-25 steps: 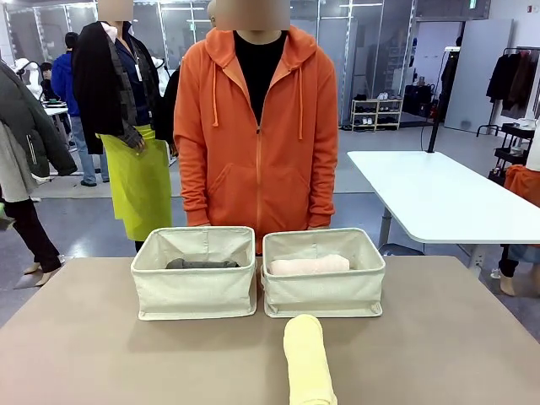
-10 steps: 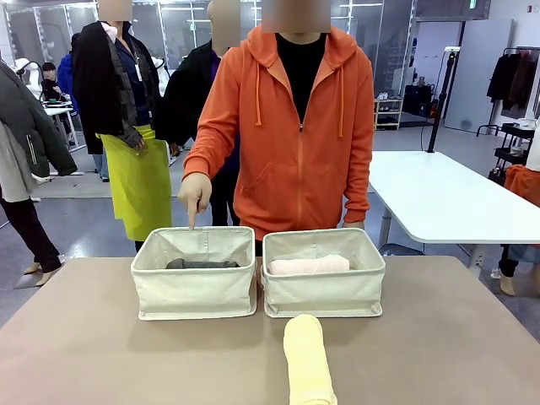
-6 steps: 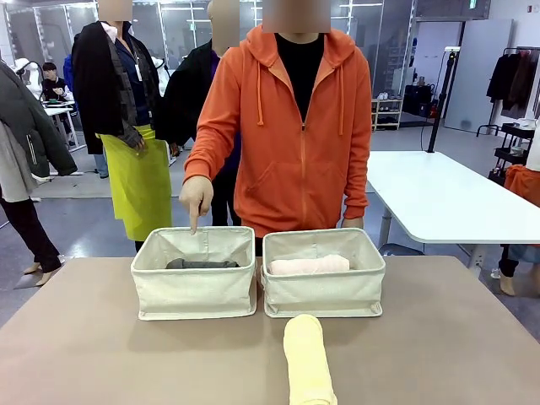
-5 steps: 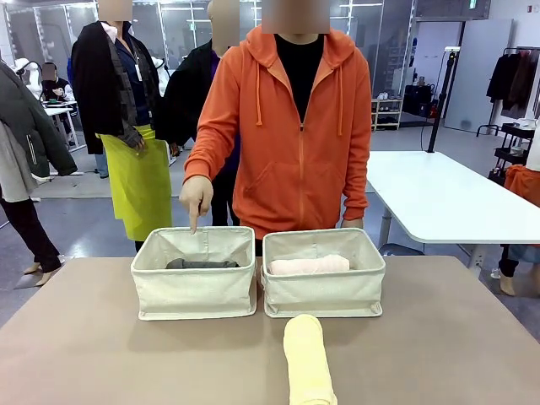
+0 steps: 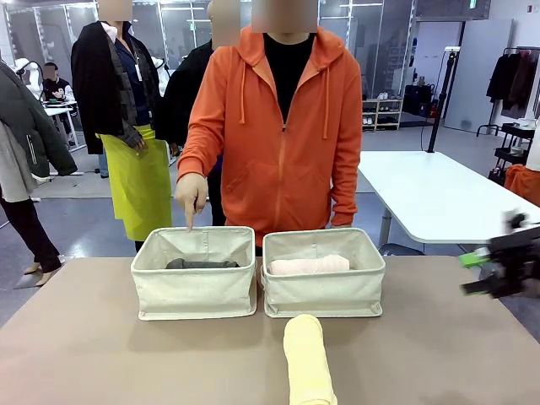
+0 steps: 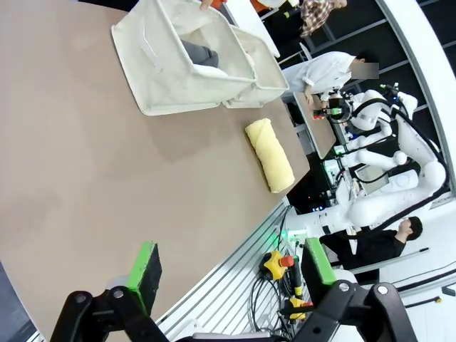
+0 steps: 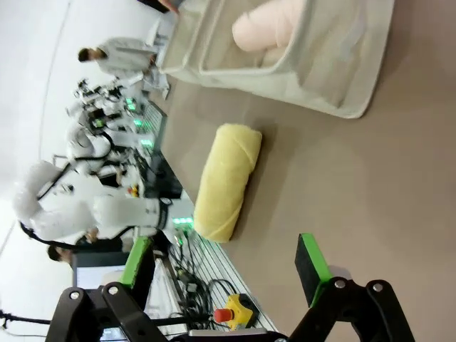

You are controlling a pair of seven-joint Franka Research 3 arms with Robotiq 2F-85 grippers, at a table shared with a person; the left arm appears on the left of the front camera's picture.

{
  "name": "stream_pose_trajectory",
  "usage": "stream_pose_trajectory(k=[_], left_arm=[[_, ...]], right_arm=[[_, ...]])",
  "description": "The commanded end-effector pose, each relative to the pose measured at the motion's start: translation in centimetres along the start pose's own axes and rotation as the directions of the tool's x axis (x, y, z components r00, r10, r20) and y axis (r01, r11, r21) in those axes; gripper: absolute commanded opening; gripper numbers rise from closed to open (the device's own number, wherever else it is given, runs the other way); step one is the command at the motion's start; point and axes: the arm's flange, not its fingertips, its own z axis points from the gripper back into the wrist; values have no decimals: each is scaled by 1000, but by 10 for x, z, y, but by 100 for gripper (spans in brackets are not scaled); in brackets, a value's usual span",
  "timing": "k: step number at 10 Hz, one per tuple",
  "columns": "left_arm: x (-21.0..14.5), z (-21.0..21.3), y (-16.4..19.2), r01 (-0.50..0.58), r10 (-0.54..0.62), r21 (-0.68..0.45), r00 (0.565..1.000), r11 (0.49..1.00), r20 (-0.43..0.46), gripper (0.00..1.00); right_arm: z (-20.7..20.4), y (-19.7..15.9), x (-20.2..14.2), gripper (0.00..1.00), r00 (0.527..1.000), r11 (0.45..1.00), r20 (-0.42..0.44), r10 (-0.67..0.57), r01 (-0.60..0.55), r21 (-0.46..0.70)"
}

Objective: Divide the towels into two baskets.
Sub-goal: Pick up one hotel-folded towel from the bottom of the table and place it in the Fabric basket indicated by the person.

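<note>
Two cream canvas baskets sit side by side, touching, at the far middle of the table (image 5: 76,337) in the front view. The left basket (image 5: 194,278) holds the dark grey towel (image 5: 201,264), lying crosswise low inside it; the right basket (image 5: 324,277) holds the pale pink towel (image 5: 309,265), also lying crosswise. The pale yellow towel (image 5: 308,361) lies on the bare tabletop at about 6 o'clock from the right basket, near its front wall but apart from it, its long axis running toward the camera.

A person in an orange hoodie (image 5: 274,135) stands at the far edge. The person's hand (image 5: 191,191) hangs at 12 o'clock above the left basket's back rim, index finger pointing down into it — not touching the fabric as far as can be seen.

The right gripper (image 5: 498,268) shows blurred at the table's 3 o'clock edge, green pads visible, well apart from the towels. In the right wrist view its fingers (image 7: 311,260) stand spread wide with nothing between them, the yellow roll beyond at about 12 o'clock. The left gripper (image 6: 231,267) likewise stands wide apart and empty — the yellow towel lies at roughly 1 o'clock from it, the baskets farther off at 12 o'clock.
</note>
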Motion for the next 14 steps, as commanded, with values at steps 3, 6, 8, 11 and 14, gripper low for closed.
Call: stream_pose_trajectory(k=[3, 6, 8, 11, 14], left_arm=[[0, 3, -4, 9, -9, 1, 1000, 1000, 9, 100], [0, 3, -4, 9, -9, 1, 1000, 1000, 9, 100], [0, 3, -4, 9, -9, 1, 1000, 1000, 9, 100], [0, 3, -4, 9, -9, 1, 1000, 1000, 9, 100], [0, 3, -4, 9, -9, 1, 1000, 1000, 9, 100]], right_arm=[[-90, 31, -26, 100, 999, 990, -17, -44, 42, -138], [-133, 53, -39, 100, 994, 948, 105, -31, 63, -313], [-168, 65, -38, 100, 996, 908, 84, -1, 36, -418], [-209, 79, -34, 100, 1000, 893, -4, 5, -6, -451], [-240, 87, -41, 100, 993, 874, -118, 7, -63, -482]])
